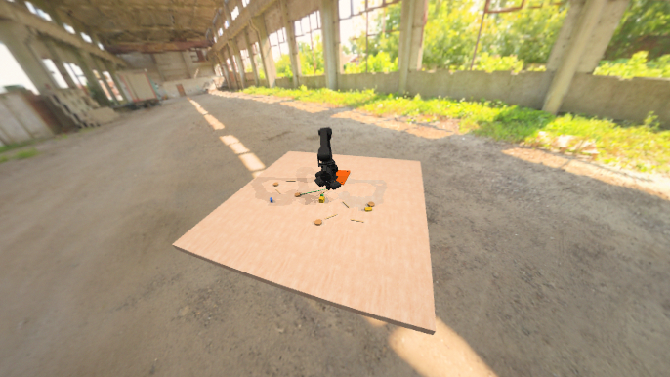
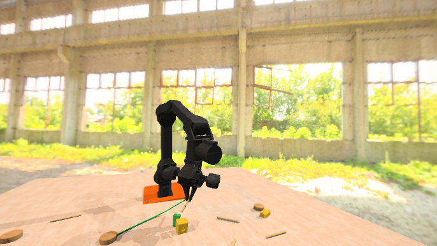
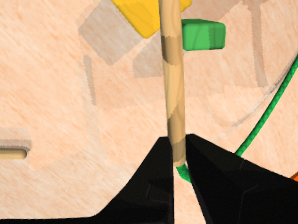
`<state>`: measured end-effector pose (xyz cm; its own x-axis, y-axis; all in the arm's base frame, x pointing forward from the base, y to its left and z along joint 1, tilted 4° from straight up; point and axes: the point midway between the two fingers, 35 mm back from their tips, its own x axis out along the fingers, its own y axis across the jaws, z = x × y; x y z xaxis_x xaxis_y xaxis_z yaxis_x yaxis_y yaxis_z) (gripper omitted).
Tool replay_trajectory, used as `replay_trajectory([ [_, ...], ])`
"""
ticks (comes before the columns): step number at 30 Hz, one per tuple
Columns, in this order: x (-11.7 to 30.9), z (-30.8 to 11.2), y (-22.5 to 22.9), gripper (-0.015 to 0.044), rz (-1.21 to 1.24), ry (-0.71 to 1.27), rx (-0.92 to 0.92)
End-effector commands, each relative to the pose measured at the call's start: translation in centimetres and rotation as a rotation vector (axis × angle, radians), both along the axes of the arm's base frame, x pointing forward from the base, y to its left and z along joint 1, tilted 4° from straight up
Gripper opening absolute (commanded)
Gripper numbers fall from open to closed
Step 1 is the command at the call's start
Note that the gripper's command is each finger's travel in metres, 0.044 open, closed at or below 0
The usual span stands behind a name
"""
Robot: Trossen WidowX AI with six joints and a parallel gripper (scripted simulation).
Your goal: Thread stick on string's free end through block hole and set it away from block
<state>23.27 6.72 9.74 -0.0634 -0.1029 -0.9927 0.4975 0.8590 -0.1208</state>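
Observation:
My gripper (image 2: 188,201) (image 3: 176,144) is shut on the string-end stick (image 2: 183,208) (image 3: 173,95), at its string end, above the table. In the exterior view the stick's free end slants down and left. The yellow block (image 1: 321,200) (image 2: 181,225) (image 3: 143,17) stands on the table in front of it; a round hole mark shows on its face in the exterior view. In the wrist view the stick passes over the block's edge; its far tip is out of frame. The green string (image 1: 312,192) (image 2: 150,218) (image 3: 270,112) runs to the wooden button (image 1: 298,194) (image 2: 108,238), outside the block.
A small green block (image 2: 176,220) (image 3: 204,35) stands close beside the yellow block. Loose sticks (image 2: 228,219) (image 2: 276,234) (image 2: 65,218), wooden discs (image 2: 258,207) (image 2: 11,236), a yellow piece (image 1: 368,209) (image 2: 265,213) and a blue piece (image 1: 272,199) lie around. My orange base plate (image 2: 150,195) is behind.

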Motion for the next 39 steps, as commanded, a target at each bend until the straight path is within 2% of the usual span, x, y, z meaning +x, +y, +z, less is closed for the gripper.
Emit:
replay_trajectory([
  [1, 0.3, 0.0, -0.5, 0.0, -0.091, -0.003, -0.011],
  [39, 2.5, 0.3, -4.6, 0.0, -1.066, -0.046, -0.111],
])
